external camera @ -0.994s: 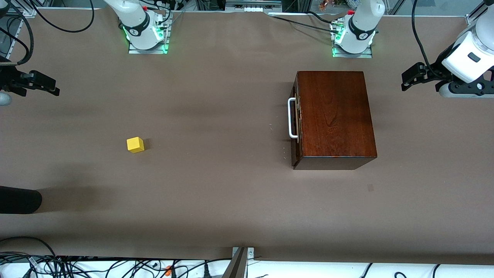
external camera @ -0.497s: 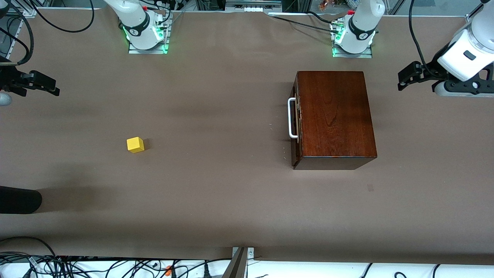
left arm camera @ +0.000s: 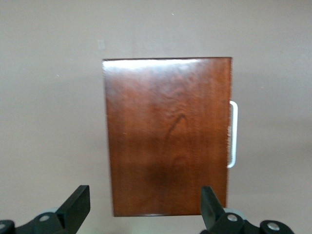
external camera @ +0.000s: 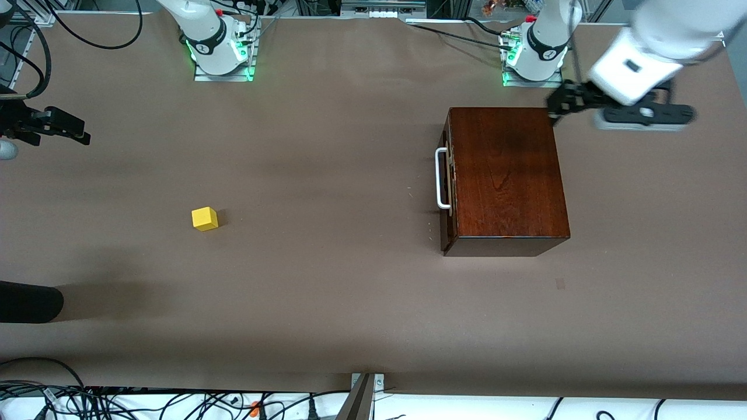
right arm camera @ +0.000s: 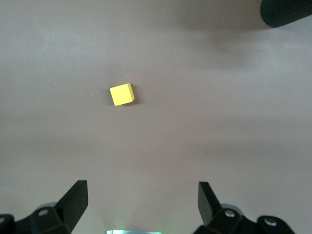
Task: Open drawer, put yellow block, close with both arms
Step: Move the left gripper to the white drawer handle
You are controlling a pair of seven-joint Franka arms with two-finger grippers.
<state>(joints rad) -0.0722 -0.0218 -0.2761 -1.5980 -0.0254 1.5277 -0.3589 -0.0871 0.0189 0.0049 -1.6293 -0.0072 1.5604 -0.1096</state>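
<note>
Left gripper point(left arm camera: 143, 209): black, jaws spread, empty, over glossy dark mahogany box point(external camera: 506, 175).
Right gripper point(right arm camera: 141, 207): open, waiting.
White loop handle point(external camera: 442, 178): rigid, hookable.
Small bright yellow cube point(external camera: 204, 219): light, pinch flat sides.

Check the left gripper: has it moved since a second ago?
Yes. The left gripper has swung in from the left arm's end of the table toward the wooden box and now hangs over the box's corner nearest the left arm's base, jaws open.

White jointed arms point(external camera: 633, 44), grey-black joint bands, green-lit bases point(external camera: 222, 61), black pincers point(external camera: 563, 102)
</note>
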